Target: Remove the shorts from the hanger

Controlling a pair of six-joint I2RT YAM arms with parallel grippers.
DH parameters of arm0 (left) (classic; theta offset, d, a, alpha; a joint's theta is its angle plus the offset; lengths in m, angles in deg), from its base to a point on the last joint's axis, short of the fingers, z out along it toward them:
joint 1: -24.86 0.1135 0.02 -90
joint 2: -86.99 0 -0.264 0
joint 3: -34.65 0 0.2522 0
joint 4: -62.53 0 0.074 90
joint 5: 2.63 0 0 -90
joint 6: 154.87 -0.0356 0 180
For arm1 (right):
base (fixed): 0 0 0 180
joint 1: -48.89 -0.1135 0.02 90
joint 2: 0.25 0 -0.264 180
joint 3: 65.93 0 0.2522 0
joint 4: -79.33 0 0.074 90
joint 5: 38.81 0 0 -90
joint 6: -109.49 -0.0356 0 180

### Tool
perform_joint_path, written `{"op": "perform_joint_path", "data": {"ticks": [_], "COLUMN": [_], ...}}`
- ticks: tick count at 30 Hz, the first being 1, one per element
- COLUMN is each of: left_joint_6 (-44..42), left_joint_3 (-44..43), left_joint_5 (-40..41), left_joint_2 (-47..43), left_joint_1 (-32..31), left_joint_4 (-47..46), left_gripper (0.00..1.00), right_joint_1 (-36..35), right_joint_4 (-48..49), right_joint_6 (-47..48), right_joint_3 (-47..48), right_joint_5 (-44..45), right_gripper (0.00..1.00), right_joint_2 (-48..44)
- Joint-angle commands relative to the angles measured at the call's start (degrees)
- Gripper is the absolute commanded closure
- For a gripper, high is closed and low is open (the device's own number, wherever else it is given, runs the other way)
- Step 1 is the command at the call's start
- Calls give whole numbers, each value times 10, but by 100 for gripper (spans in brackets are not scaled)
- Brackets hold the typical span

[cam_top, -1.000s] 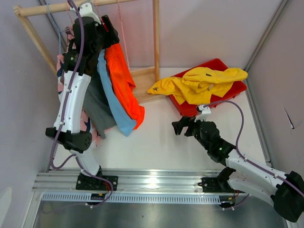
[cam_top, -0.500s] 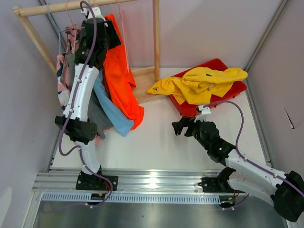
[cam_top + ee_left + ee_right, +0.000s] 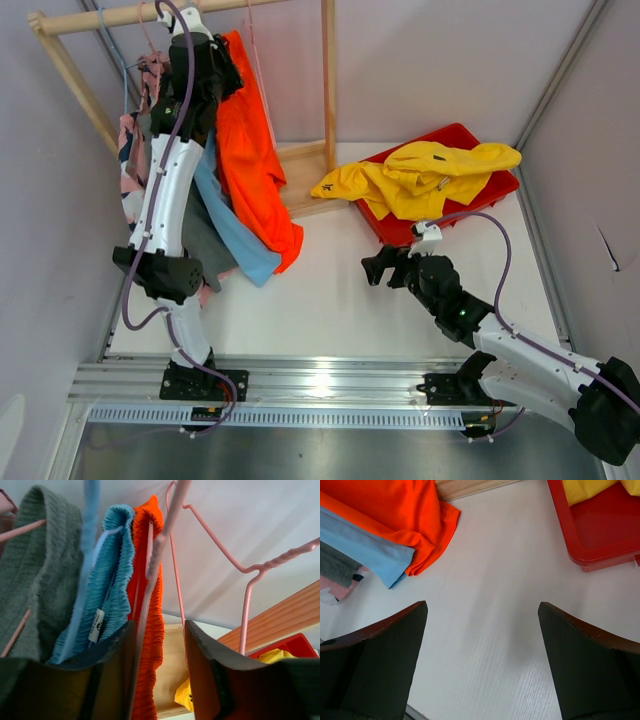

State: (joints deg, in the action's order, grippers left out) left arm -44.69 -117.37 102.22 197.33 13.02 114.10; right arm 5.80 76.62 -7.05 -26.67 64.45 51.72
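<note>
Several shorts hang from the wooden rack (image 3: 328, 80). The orange shorts (image 3: 255, 160) are on a pink hanger (image 3: 159, 550), with blue shorts (image 3: 235, 225) and grey shorts (image 3: 205, 235) to their left. My left gripper (image 3: 215, 60) is raised to the rail. In its wrist view the gripper (image 3: 158, 627) straddles the orange waistband (image 3: 150, 580) and the hanger wire. The cloth lies against the left finger (image 3: 115, 655), and a gap shows before the right finger. My right gripper (image 3: 378, 268) hovers wide open and empty over the table (image 3: 481, 605).
A red bin (image 3: 395, 228) at the back right holds a yellow garment (image 3: 430, 175). Pink patterned shorts (image 3: 128, 170) hang at the far left of the rack. A second pink hanger (image 3: 245, 610) hangs bare to the right of my left gripper. Walls close in on both sides.
My left arm has straightened and carried its gripper down and sideways to the orange shorts' waistband near the rail, and its jaws have narrowed. The right arm has not moved.
</note>
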Motion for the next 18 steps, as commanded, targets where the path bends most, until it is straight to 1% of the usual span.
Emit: {"op": "perform_joint_path", "data": {"ticks": [1,3,4,6,7,9,11,12,15,18], "left_joint_6": [3,5,6,6,7,7,3,0,5,10], "left_joint_3": [-25,-25,-25,-25,-25,-26,-27,-28,-64,-90], "left_joint_5": [0,-2,-1,0,0,-3,-12,-31,-57,-63], "left_joint_2": [-30,-27,-26,-24,-24,-24,-25,-23,-23,-35], "left_joint_1": [11,12,12,13,13,14,14,14,13,13], "left_joint_4": [-20,-17,-17,-16,-17,-19,-25,-27,-25,-30], "left_gripper": [60,64,73,79,90,98,100,100,100,100], "right_joint_1": [-3,-4,-4,-3,-3,-3,-3,-3,-3,-4], "right_joint_4": [19,19,19,19,20,20,20,20,23,27], "right_joint_6": [-1,-2,-2,-3,-3,-3,-3,-3,-2,2], "right_joint_3": [1,2,1,1,0,0,-1,-1,-2,-2], "right_joint_5": [10,10,11,11,12,12,11,12,10,3], "right_gripper": [1,1,1,1,1,1,1,1,1,1], "right_joint_2": [-1,-1,-1,-1,0,-1,-1,-1,-1,-3]}}
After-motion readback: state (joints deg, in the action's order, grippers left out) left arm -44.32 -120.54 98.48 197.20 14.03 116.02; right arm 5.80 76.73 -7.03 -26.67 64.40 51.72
